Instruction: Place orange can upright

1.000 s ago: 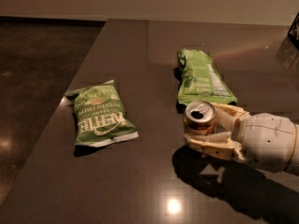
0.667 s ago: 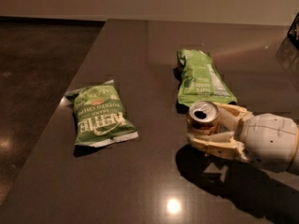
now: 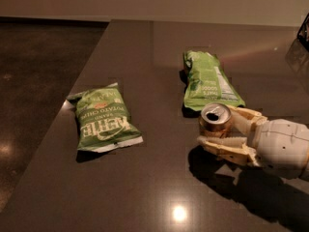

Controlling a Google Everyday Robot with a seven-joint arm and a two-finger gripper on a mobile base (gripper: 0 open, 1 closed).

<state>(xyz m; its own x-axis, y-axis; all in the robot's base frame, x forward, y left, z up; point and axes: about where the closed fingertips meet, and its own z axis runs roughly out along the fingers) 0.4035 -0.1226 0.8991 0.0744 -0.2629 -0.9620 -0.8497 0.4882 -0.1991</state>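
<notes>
The orange can (image 3: pixel 215 121) is between my gripper's fingers at the right of the dark table (image 3: pixel 145 187), just in front of the far green chip bag. Its silver pull-tab top faces up and toward the camera, and the can stands nearly upright, a little above its shadow. My gripper (image 3: pixel 223 128) comes in from the right edge, cream fingers (image 3: pixel 223 143) on either side of the can and opening. The can's lower part is hidden by the fingers.
A green potato chip bag (image 3: pixel 102 119) lies flat at the left of the table. A second green bag (image 3: pixel 208 81) lies behind the can, close to it. The table's left edge runs diagonally, with dark floor (image 3: pixel 34 71) beyond. A dark object (image 3: pixel 303 30) sits at the far right edge.
The gripper and can have shifted slightly right. The can stays between the opening fingers.
</notes>
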